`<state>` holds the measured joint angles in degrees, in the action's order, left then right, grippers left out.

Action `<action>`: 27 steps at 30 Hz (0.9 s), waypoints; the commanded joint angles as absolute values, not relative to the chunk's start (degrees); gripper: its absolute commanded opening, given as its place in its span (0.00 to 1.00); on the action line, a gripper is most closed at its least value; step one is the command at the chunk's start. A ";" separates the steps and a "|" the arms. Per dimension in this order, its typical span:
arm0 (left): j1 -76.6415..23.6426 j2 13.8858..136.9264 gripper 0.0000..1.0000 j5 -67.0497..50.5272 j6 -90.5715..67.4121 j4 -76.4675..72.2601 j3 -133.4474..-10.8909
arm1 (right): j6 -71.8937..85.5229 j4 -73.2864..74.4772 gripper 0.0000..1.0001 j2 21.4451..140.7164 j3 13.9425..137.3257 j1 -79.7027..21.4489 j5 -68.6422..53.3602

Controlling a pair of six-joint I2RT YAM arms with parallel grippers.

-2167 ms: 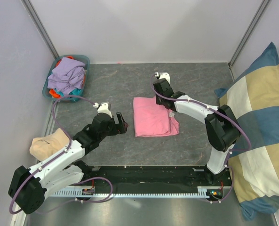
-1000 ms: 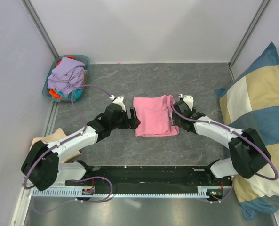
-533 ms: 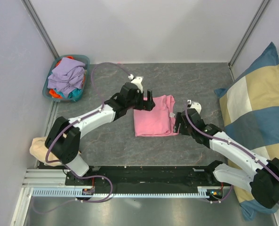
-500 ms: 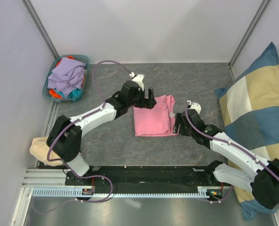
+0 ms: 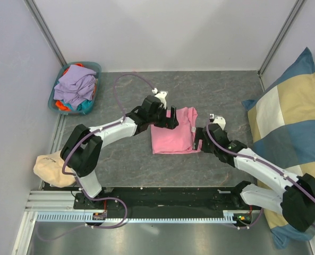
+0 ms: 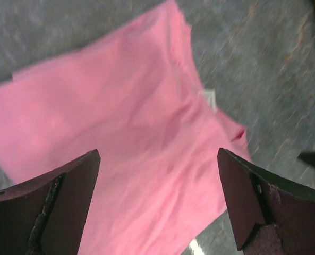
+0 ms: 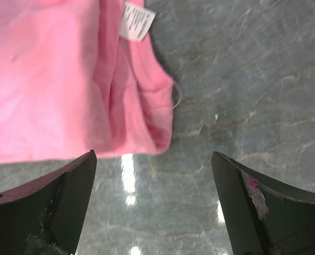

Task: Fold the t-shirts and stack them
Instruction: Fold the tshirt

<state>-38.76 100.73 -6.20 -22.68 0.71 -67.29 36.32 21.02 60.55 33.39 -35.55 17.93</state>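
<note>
While pink t-shirt [image 5: 172, 132] lies folded at middle of surface [image 5: 120, 159], white label [image 7: 136, 21] shows near its right edge. Left tool [image 5: 169, 116] over shirt's far edge, spread wide, holding nothing. Right tool [image 5: 202, 139] just beside near right corner, also spread, empty. Surface grey, marbled. Lavender, teal, orange t-shirts [image 5: 75, 85] heaped in teal basket [image 5: 97, 68], far left corner. Checked cushion [image 5: 295, 133] at right edge. Pale walls [image 5: 162, 32] around.

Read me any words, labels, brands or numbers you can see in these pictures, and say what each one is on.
White fabric label sewn into the folded bright pink cotton t-shirt: rows of grey print, too small and blurred to read.
No other text, brand, number or sign can be read in any view.
</note>
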 commanded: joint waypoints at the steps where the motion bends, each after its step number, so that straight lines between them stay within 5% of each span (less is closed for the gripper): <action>1: -39.20 95.28 1.00 -6.42 -23.73 0.26 -61.53 | 32.35 13.72 0.98 66.17 38.14 -30.60 15.75; 13: -39.55 92.28 1.00 -4.83 -24.70 0.26 -55.11 | 23.64 -1.30 0.98 85.68 46.93 -8.01 -22.82; 27: -39.64 94.66 1.00 -5.80 -24.87 -1.67 -55.37 | 24.87 -9.75 0.98 95.45 44.21 -5.98 -30.50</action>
<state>-39.33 94.28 -5.63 -23.53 1.43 -55.22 25.45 -5.13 94.91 44.97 -6.13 -27.31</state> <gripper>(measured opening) 0.995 0.979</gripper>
